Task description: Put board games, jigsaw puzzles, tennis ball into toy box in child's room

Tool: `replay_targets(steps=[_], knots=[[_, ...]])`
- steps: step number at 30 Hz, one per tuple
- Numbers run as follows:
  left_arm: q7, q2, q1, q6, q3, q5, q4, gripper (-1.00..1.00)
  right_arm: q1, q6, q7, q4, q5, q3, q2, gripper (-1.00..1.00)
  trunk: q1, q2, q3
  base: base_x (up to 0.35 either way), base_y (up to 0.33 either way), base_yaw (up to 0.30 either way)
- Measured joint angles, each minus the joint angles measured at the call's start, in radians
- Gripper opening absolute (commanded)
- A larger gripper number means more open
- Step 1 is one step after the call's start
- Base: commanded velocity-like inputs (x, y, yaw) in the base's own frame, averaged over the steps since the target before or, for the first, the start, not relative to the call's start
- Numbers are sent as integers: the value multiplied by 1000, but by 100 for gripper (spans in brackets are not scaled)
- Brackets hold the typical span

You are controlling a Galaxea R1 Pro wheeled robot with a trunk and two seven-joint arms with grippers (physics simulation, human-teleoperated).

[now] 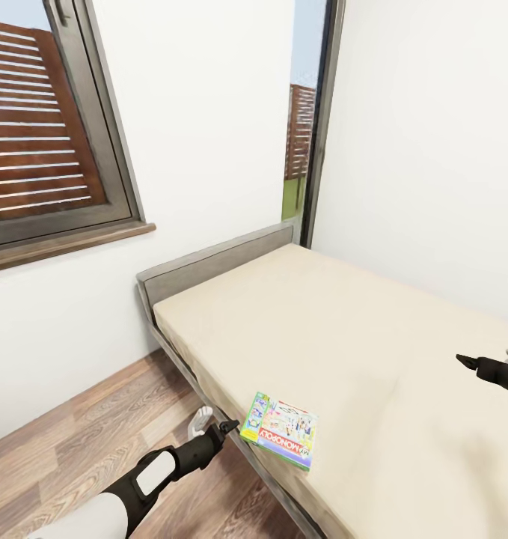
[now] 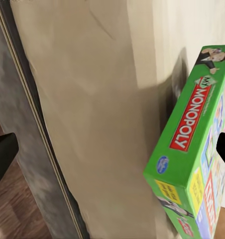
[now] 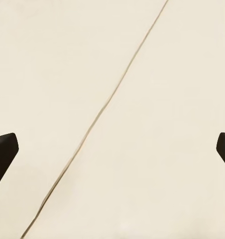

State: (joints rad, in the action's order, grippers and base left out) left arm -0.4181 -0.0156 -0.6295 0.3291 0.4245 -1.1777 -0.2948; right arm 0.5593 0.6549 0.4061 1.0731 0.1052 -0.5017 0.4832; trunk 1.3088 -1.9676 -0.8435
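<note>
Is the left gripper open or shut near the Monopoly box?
Open. Left gripper fingertips sit wide apart at the wrist view's edges; Monopoly box lies flat, ungripped.

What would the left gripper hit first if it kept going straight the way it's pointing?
Likely the Monopoly box at the bed's near edge; the open left gripper aims at its side, though depth is uncertain.

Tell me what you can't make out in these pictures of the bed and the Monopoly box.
- Monopoly box: small print on the lid is too small in the head view; the left wrist view's edge cuts it off.
- Right end effector: its arm is cut by the head view's edge.
- Bed: its near end runs off the head view.
- Left end effector: whether it touches the box is unclear.
</note>
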Motion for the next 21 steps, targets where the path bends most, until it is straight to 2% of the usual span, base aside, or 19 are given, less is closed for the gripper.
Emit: replay_targets(steps=[21], knots=[[-36,1,0,-21,-3,1,-3,100,0,0,0,0,0,0,0,100,0,0,0,0,0,-57]])
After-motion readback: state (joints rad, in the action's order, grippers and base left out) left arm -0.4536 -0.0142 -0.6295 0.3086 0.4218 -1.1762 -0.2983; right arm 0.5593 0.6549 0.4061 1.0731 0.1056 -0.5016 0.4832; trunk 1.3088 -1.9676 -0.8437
